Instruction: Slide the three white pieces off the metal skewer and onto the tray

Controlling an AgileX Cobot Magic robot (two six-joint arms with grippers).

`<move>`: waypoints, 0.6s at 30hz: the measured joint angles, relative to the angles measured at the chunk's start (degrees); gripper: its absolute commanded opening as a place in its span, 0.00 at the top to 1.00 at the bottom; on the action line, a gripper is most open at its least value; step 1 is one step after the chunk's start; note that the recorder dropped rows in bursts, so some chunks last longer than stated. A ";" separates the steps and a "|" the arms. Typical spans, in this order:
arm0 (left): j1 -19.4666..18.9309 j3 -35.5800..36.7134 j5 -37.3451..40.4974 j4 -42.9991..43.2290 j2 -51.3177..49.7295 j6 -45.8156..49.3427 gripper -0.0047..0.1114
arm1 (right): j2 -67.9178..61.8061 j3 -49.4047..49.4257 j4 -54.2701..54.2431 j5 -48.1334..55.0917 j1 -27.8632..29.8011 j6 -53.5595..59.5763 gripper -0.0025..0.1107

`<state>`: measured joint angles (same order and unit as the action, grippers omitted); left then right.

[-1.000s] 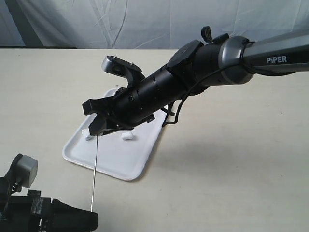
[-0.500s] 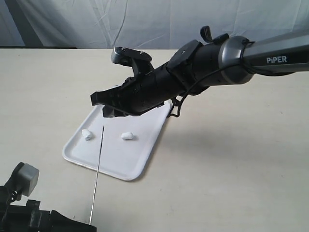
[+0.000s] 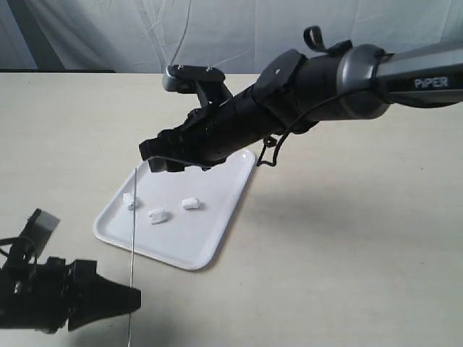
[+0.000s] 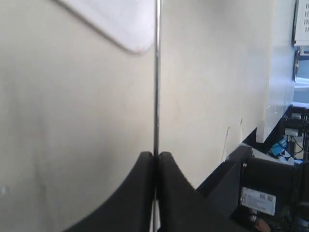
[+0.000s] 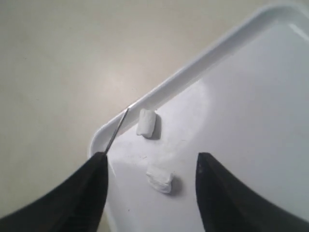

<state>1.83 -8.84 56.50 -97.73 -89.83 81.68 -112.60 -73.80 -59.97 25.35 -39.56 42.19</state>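
The three white pieces (image 3: 131, 200) (image 3: 158, 215) (image 3: 191, 204) lie loose on the white tray (image 3: 210, 235), all clear of the metal skewer (image 3: 134, 231). The skewer stands bare and nearly upright, with its tip over the tray's left part. My left gripper (image 3: 134, 298) is shut on it, with rod running on below the fingers; the left wrist view shows the pads (image 4: 145, 166) pinching the rod (image 4: 156, 72). My right gripper (image 3: 163, 162) hovers open above the tray. In the right wrist view two pieces (image 5: 146, 122) (image 5: 160, 178) rest on the tray below the open gripper (image 5: 150, 159), beside the skewer tip (image 5: 117, 129).
The tray rim (image 5: 193, 72) borders a beige tabletop (image 3: 347, 238) that stretches right and toward the front. A pale cloth backdrop (image 3: 217, 32) hangs behind the table. The right arm's black forearm (image 3: 289, 94) reaches over the tray's far end.
My right gripper has pulled off the skewer's tip, lifted back and opened. A third white piece now lies on the tray. The left gripper and skewer shifted slightly.
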 measured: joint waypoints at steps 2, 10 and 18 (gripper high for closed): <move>0.00 -2.72 -0.80 0.00 -0.08 -1.82 0.96 | 2.80 0.00 2.91 0.26 0.00 0.00 0.51; 0.00 -14.11 -6.89 4.66 -1.53 -11.45 0.96 | 14.79 0.00 18.23 7.58 0.00 -6.55 0.53; 0.00 -18.74 -7.46 6.77 -8.99 -13.92 0.96 | 21.99 0.00 22.87 16.26 0.00 -8.49 0.75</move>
<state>1.83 -27.59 49.04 -90.96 -98.82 67.76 -90.61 -73.80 -37.10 41.61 -39.56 33.70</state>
